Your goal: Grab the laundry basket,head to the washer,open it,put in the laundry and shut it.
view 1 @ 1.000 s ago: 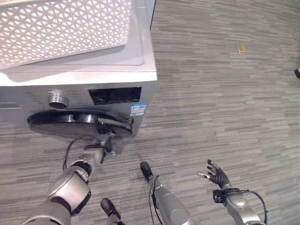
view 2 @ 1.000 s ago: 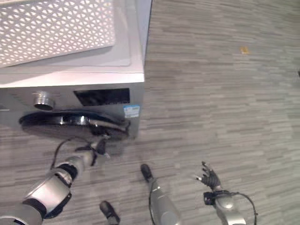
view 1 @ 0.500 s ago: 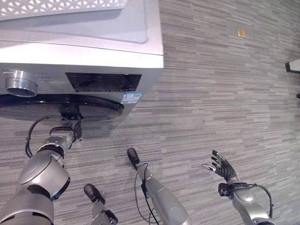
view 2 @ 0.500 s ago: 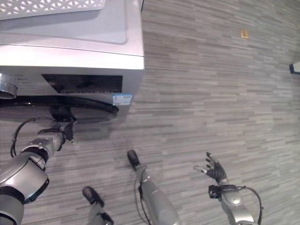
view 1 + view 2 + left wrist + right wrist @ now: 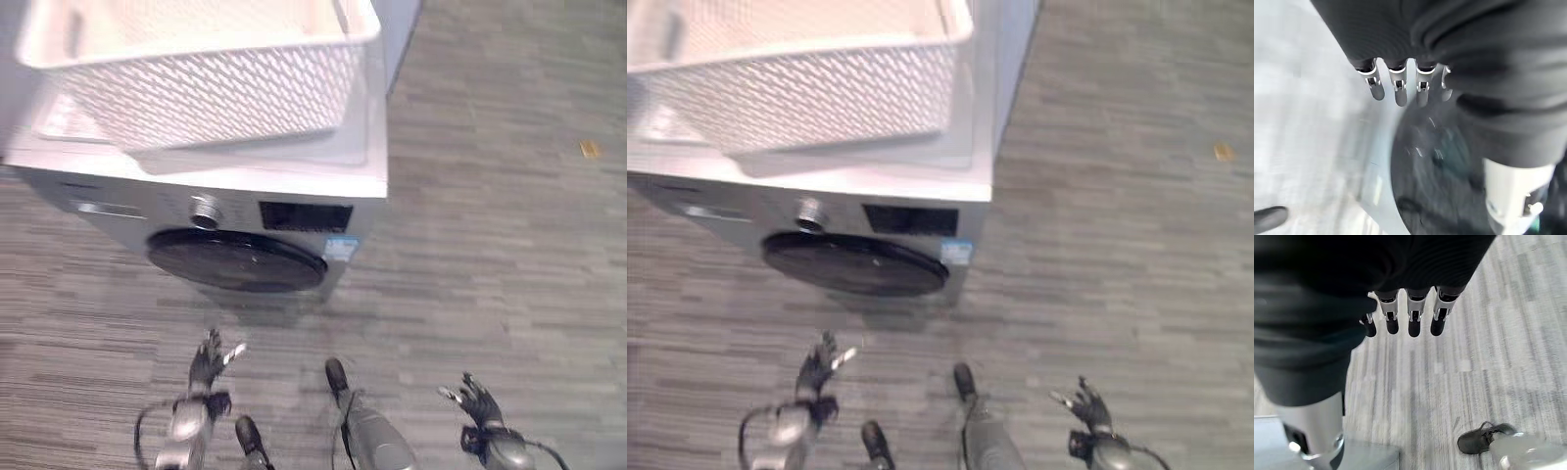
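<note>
White lattice plastic marks the basket (image 5: 196, 73), which we see sitting on top of the washer (image 5: 245, 186) in the upper left of the frame. Below it the round dark door (image 5: 235, 259) looks shut against the washer's front. Our left hand (image 5: 208, 360) hangs low at the bottom left, fingers straight and spread, holding nothing, directly beneath the door and apart from it. Our right hand (image 5: 478, 399) sits at the bottom right over the carpet (image 5: 490, 245), fingers loosely apart, empty, well away. We judge the left hand nearer the door, which lies straight up-frame from its fingertips
</note>
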Robot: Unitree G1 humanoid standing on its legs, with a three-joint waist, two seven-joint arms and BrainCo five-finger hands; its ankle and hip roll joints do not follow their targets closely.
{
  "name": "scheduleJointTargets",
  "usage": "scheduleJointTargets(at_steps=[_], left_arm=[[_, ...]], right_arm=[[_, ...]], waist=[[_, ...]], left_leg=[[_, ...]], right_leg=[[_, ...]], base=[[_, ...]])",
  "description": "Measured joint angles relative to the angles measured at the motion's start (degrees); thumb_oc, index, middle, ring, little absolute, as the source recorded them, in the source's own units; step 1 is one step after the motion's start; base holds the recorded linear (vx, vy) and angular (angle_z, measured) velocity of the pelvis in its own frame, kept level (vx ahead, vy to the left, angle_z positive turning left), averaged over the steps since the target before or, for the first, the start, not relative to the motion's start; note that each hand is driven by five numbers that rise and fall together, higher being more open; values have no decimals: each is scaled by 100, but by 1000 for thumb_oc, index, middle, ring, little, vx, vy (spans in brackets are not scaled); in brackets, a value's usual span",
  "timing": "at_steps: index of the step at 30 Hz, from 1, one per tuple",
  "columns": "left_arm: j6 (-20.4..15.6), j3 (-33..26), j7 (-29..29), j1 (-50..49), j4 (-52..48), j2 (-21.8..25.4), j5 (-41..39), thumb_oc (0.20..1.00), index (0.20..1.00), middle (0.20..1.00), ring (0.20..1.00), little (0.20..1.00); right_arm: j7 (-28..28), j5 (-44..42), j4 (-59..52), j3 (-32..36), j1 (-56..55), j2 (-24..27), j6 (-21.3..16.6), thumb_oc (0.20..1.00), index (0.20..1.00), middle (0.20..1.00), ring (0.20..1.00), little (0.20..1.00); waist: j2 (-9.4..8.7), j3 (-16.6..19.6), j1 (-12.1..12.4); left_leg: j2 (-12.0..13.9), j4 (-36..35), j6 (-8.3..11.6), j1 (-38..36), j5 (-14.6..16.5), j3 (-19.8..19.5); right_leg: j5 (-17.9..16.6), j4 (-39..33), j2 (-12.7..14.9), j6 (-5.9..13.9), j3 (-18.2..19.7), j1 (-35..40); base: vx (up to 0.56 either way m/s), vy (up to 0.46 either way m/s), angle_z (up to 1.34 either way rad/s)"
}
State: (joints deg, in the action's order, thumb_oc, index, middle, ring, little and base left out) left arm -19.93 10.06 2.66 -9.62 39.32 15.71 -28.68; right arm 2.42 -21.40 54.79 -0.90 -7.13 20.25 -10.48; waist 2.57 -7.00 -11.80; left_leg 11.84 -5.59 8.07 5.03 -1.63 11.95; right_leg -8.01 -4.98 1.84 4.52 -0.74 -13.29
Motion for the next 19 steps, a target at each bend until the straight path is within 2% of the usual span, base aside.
scheduleJointTargets(at_steps=[1,2,5,7,11,12,16,19], left_arm=[[-11,-2,-12,-181,1,54,-5,1000,1000,1000,1000,1000],[-100,-129,-147,-289,243,189,7,1000,1000,1000,1000,1000],[-91,-418,-215,-56,1284,154,-4,1000,1000,1000,1000,1000],[-37,-535,-350,-68,1628,135,-11,1000,1000,1000,1000,1000],[13,-783,-403,-67,2274,-4,-4,1000,1000,1000,1000,1000],[-11,-836,-412,-153,2542,-36,36,1000,1000,1000,1000,1000],[140,-1152,-346,-54,3069,-126,58,1000,1000,1000,1000,1000],[141,-1155,-324,-133,3046,-133,59,1000,1000,1000,1000,1000]], right_arm=[[-1,18,56,-5,-78,0,11,1000,1000,1000,1000,1000],[-7,72,226,-34,-37,-64,12,1000,1000,1000,1000,1000],[-4,198,608,-34,110,-163,24,1000,1000,1000,1000,1000],[-3,203,829,-35,167,-263,57,1000,1000,1000,1000,1000],[-1,283,982,-145,39,-467,142,1000,1000,1000,1000,1000],[8,328,1054,-193,61,-536,155,1000,1000,1000,1000,1000],[0,434,1226,-221,-58,-608,213,1000,1000,1000,1000,1000],[0,436,1222,-226,-98,-608,223,1000,1000,1000,1000,1000]], waist=[[24,137,111],[-28,265,292],[-96,535,355],[-154,685,337],[-263,908,514],[-344,997,572],[-324,1018,651],[-282,1029,664]], left_leg=[[-40,12,-1,2,0,-63],[-87,14,-22,-123,5,-98],[-200,-13,-130,-310,62,-254],[-230,-16,-171,-448,102,-349],[-254,-16,-186,-698,122,-393],[-254,-17,-186,-746,121,-484],[-247,-14,-187,-907,120,-535],[-245,-15,-189,-893,119,-542]], right_leg=[[25,-3,39,25,-62,47],[23,0,110,42,-108,196],[102,-46,245,118,-231,473],[186,-48,293,169,-303,683],[240,-48,322,157,-359,980],[253,-48,334,150,-459,1067],[282,-48,327,146,-505,1253],[285,-48,327,145,-503,1243]], base=[[0,26,39],[-33,42,36],[-17,49,21],[-10,59,21],[8,34,11],[11,47,18],[0,18,12],[0,0,-1]])
